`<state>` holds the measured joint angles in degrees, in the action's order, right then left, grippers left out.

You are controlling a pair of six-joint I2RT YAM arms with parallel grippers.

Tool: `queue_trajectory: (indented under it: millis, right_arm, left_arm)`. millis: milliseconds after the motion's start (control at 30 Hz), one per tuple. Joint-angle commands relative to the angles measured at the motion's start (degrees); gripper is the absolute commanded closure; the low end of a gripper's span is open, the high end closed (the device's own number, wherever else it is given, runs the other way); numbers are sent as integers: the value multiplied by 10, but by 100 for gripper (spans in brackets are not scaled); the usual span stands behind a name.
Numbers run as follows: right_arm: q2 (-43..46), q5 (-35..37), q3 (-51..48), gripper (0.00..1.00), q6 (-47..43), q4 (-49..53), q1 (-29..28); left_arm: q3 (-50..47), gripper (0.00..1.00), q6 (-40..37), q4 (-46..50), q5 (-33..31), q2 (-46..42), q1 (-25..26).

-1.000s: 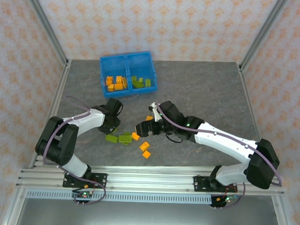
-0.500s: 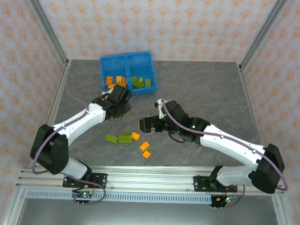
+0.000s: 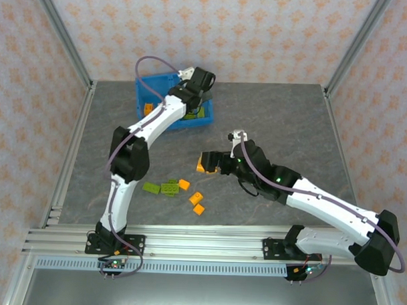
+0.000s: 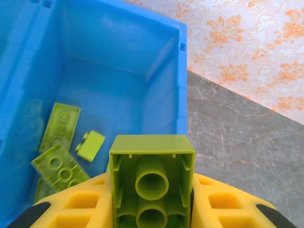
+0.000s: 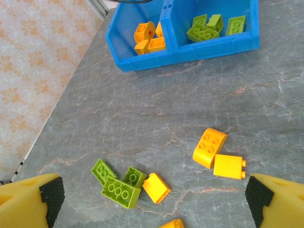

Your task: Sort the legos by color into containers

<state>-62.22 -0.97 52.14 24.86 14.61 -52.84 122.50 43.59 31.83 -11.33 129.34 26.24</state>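
My left gripper (image 3: 194, 92) hangs over the right compartment of the blue bin (image 3: 144, 90), shut on a lime green brick (image 4: 152, 180) whose hollow underside faces the camera. Below it, green bricks (image 4: 59, 161) lie on that compartment's floor (image 4: 118, 95). In the right wrist view the bin (image 5: 190, 50) holds orange bricks (image 5: 148, 38) on the left and green bricks (image 5: 206, 28) on the right. My right gripper (image 3: 204, 162) hovers wide open above the loose bricks, nothing between its fingers (image 5: 52, 194). Loose green bricks (image 5: 118, 183) and orange bricks (image 5: 209, 147) lie on the table.
The loose pile sits mid-table: green bricks (image 3: 161, 188) with orange bricks (image 3: 196, 198) to their right. Grey table surface (image 3: 278, 115) stretches to the right of the bin. Metal frame posts (image 3: 67, 47) and patterned walls close in the sides and back.
The left arm swung from the loose pile up to the bin, carrying the green brick. The right gripper drew back to the right, away from the pile.
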Motion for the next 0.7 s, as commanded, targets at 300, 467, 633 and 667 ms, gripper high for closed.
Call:
queue_trajectory:
  millis: [300, 467, 633, 667]
  right_arm:
    - [32, 29, -12, 1, 4, 17, -2]
    - [28, 26, -14, 1, 7, 10, -2]
    - [22, 36, -16, 1, 14, 12, -2]
    - [20, 44, -15, 1, 17, 17, -2]
  left_arm:
    - [94, 55, 9, 25, 51, 99, -40]
    - [91, 43, -2, 27, 61, 72, -41]
    - [44, 42, -4, 30, 80, -7, -35]
    - [17, 41, -7, 22, 86, -38, -31]
